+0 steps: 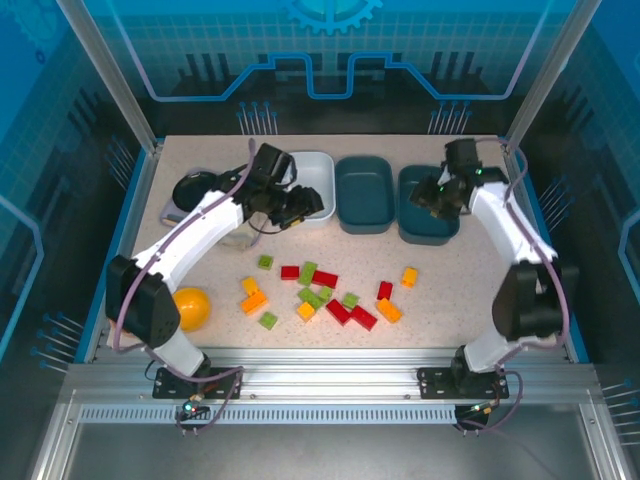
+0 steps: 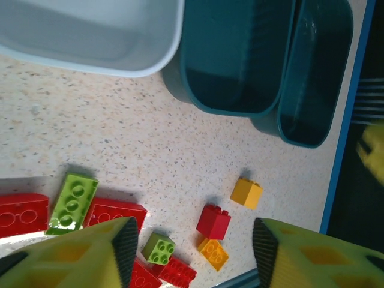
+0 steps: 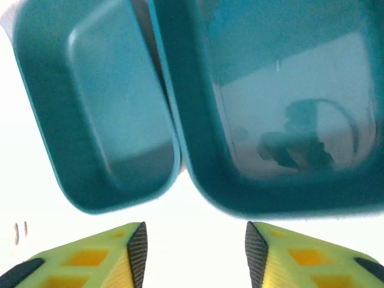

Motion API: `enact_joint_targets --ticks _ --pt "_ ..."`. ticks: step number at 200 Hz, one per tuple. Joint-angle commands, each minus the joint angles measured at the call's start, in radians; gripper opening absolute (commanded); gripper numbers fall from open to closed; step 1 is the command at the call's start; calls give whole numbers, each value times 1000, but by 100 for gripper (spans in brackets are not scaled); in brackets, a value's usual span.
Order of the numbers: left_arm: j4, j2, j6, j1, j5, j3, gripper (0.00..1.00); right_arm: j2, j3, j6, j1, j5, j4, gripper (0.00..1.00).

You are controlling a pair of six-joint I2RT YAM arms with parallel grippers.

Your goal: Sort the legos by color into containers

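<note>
The legos lie loose mid-table: red (image 1: 325, 279), lime green (image 1: 308, 272) and orange (image 1: 253, 301) bricks among several. At the back stand the white container (image 1: 318, 165) and two dark teal containers (image 1: 365, 195) (image 1: 432, 232). My left gripper (image 1: 298, 208) hovers open at the white container's front edge, nothing between its fingers. In the left wrist view, the left gripper (image 2: 195, 246) stands well above a red brick (image 2: 213, 222) and an orange one (image 2: 246, 192). My right gripper (image 1: 432, 195) hangs open over the right teal container. The right gripper (image 3: 195, 249) is empty, with both teal containers (image 3: 102, 108) (image 3: 282, 120) bare inside.
A round orange ball (image 1: 190, 308) sits at the near left by the left arm's base. A black bowl (image 1: 195, 188) stands at the back left, beside the white container. Blue frame rails edge the table; the right rail (image 2: 342, 138) runs close to the teal containers.
</note>
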Motion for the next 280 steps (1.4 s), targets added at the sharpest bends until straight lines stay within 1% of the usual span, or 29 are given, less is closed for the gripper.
enact_joint_targets --ticks 1,14,37,52,67,102,124,140,174,185,207,232,254,267,280 --pt "88 -105 -13 3 21 -113 65 -113 -148 16 95 140 -93 64" --pt "183 -162 -36 6 67 -205 71 -136 -215 45 138 145 -103 69" --pt "320 -253 -78 1 121 -344 81 -138 -312 71 176 137 -64 73" --pt "350 -298 -88 -5 129 -410 83 -114 -343 79 175 126 -46 75" --pt "353 -325 -97 -8 129 -448 84 -74 -366 70 167 104 -23 75" --pt "367 -359 -118 -24 118 -496 84 29 -367 43 158 68 52 67" --pt "368 -362 -121 -30 114 -499 83 93 -356 31 149 66 77 55" --pt "363 -363 -124 -30 113 -495 83 130 -343 27 144 71 63 49" --pt "360 -373 -124 -33 105 -494 83 106 -337 26 153 91 61 31" --pt "364 -372 -126 -37 105 -482 83 75 -315 16 170 116 40 28" --pt "361 -352 -121 -49 102 -425 83 4 -234 -13 193 182 -14 27" --pt "352 -303 -115 -58 101 -345 83 1 -120 -65 129 214 -47 27" --pt "353 -261 -113 -58 96 -297 83 92 -24 -106 31 179 -38 27" --pt "353 -238 -114 -58 87 -273 83 174 47 -122 -22 140 -27 28" --pt "342 -215 -115 -58 73 -246 82 273 127 -134 -55 117 -35 28"
